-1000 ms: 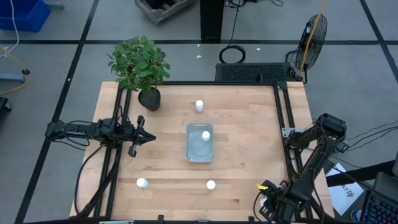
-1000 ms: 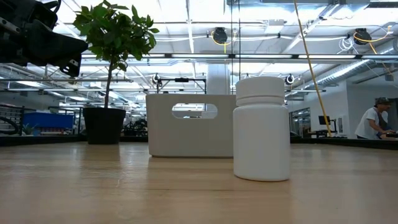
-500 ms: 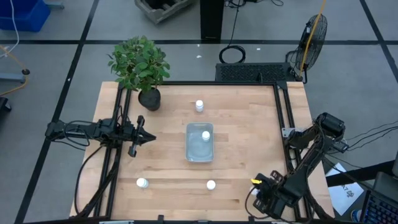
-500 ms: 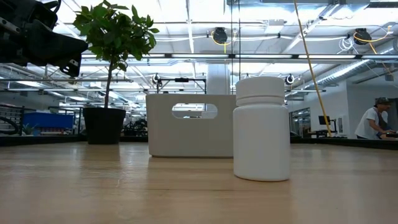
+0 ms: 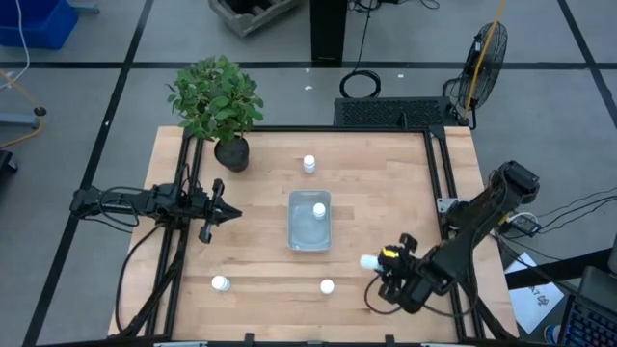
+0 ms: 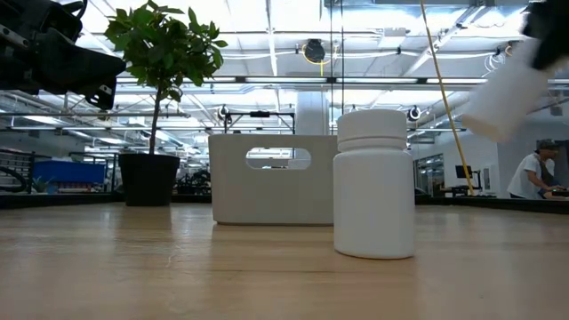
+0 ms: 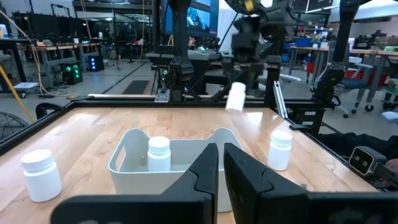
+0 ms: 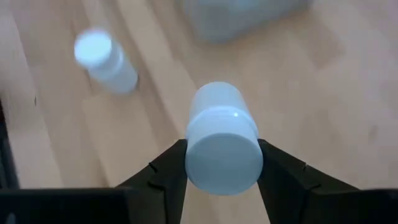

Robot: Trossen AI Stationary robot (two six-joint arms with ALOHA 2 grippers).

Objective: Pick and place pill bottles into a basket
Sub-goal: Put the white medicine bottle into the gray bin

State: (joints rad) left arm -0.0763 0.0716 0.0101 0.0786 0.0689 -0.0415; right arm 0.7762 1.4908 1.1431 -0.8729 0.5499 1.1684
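In the low view the carried pill bottle (image 6: 508, 100) is blurred, its pincer cut off at the edge

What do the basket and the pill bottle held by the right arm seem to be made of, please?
The basket looks like opaque pale plastic: the bottle inside is hidden by its wall in the low view. The pill bottle between the right gripper jaws looks like opaque white plastic with a smooth, slightly glossy cap, judging by its small highlight.
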